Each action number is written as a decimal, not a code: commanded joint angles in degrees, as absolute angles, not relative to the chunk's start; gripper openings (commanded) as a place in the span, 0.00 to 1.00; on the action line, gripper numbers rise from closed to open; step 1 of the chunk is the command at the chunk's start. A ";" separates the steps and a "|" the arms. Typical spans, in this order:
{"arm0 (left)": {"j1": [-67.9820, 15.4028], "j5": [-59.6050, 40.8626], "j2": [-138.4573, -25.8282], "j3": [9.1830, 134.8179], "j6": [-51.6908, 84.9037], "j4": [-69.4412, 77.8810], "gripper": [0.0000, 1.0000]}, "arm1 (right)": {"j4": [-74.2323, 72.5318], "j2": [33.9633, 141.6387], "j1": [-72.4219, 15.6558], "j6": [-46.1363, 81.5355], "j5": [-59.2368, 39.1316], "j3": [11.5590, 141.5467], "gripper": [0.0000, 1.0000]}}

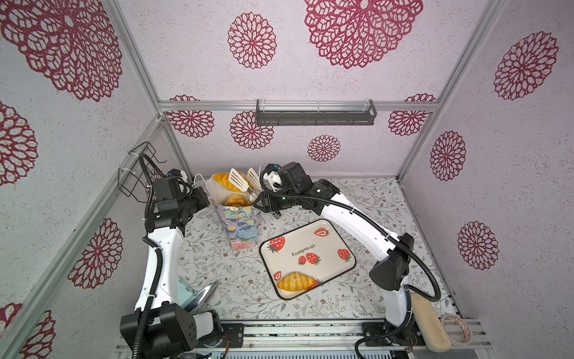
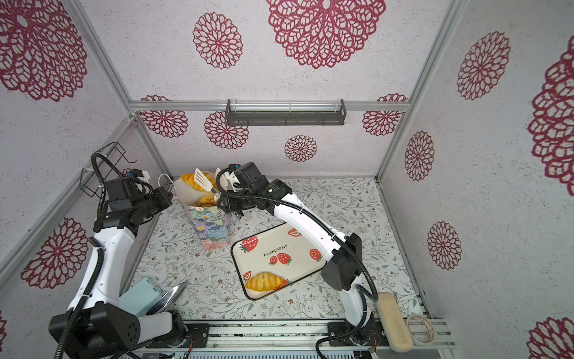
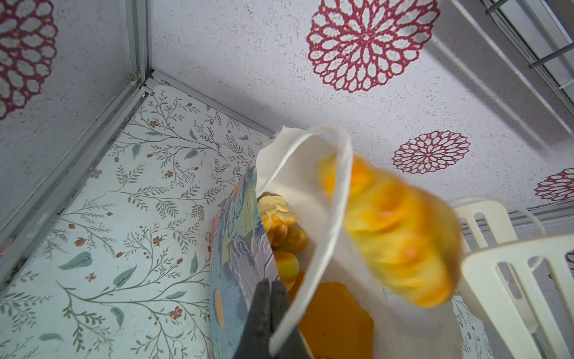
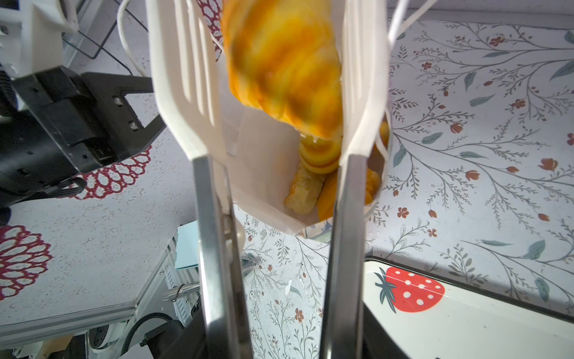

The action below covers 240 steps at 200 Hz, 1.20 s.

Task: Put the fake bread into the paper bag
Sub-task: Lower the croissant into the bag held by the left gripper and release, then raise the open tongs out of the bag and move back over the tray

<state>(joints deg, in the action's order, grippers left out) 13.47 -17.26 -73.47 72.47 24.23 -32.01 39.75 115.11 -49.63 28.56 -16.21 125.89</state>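
Nearest us, one croissant (image 1: 295, 281) sits alone on the tray (image 1: 289, 267), around five o'clock from the bag (image 1: 240, 223). That one's not yet bagged.

Up at the bag: the left jaws are pinched tight on its rim at nine o'clock, steadying it upright on the bench (image 1: 217, 279). From three o'clock the right jaws hold the tongs (image 4: 214, 217) by their metal arms, white blades well apart over the mouth.

Between the blades, toward twelve o'clock, a second croissant (image 4: 282, 68) is a yellow blur against the white inner wall. It's above the bread (image 4: 302, 189) already piled inside. Whether either blade touches it, I can't tell.

This looks like the drop, with the job nearly done. To do it well:
- Hold the blades wide over the mouth until the croissant is below the rim.
- Make the left pinch firm so the bag can't tip.
- Lift the tongs straight up, clear of the cord handle (image 3: 332, 223).
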 commanded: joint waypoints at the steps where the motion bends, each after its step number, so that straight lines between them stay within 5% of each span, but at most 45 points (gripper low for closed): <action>1: 13.02 -17.28 -72.69 72.25 24.14 -32.28 0.00 | 37.18 112.86 -49.22 28.25 -15.91 129.25 0.53; 240: 12.35 -16.84 -72.86 72.33 23.97 -32.52 0.00 | 42.72 102.76 -51.21 24.91 -9.66 127.83 0.51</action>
<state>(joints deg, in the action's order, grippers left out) 12.80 -17.17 -73.47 72.47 24.21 -32.01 44.10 107.83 -51.03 26.52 -11.70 127.94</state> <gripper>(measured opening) 0.045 0.511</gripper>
